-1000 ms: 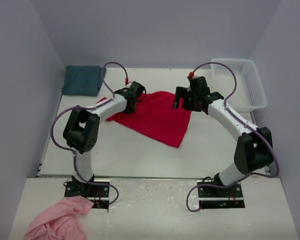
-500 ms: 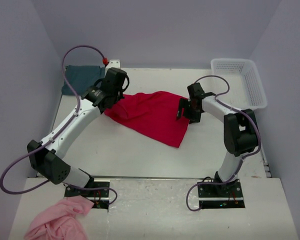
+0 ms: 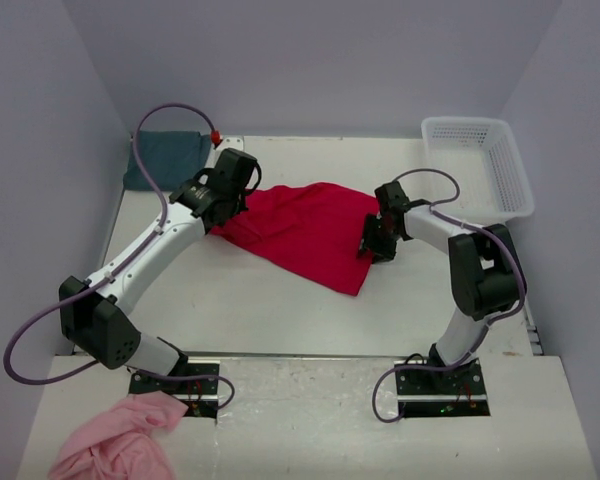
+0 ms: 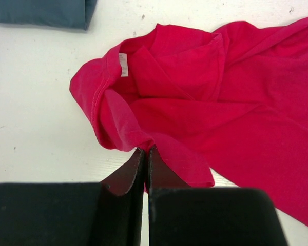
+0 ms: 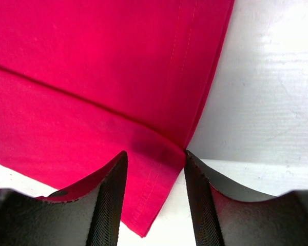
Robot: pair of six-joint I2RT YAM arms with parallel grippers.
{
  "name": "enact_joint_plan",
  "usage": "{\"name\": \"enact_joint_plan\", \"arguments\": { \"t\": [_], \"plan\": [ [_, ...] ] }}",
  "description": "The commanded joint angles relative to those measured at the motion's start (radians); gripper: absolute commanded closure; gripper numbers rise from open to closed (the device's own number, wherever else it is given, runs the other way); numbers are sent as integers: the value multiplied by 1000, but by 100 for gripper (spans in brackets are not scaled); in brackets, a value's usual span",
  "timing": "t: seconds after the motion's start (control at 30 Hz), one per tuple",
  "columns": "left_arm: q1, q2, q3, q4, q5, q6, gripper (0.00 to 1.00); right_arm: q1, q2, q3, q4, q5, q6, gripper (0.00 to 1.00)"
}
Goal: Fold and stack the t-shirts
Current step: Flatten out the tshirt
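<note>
The red t-shirt lies spread and rumpled in the middle of the table. My left gripper is at its left end, shut on a raised fold of red cloth just below the collar; the tips meet with fabric pinched between them. My right gripper is low at the shirt's right hem. Its jaws stand apart, straddling the stitched hem corner, which lies flat on the table. The teal t-shirt sits folded at the back left corner.
A white plastic basket stands at the back right. A pink cloth lies bunched on the near ledge, left of the left arm's base. Grey walls close in the table on three sides.
The left gripper moved up with the pinched cloth. The right gripper dropped toward me onto the right hem and its jaws narrowed.
</note>
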Motion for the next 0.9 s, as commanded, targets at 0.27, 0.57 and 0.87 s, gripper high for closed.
{"name": "enact_joint_plan", "arguments": {
  "t": [0.27,0.57,0.87],
  "plan": [
    [-4,15,-44,53,24,11,100,9,-116,-21,0,111,33,50],
    [-2,-3,-58,50,24,16,100,9,-67,-3,7,100,22,51],
    [-2,-12,-57,48,25,19,100,9,-33,-9,35,70,28,58]
  ]
}}
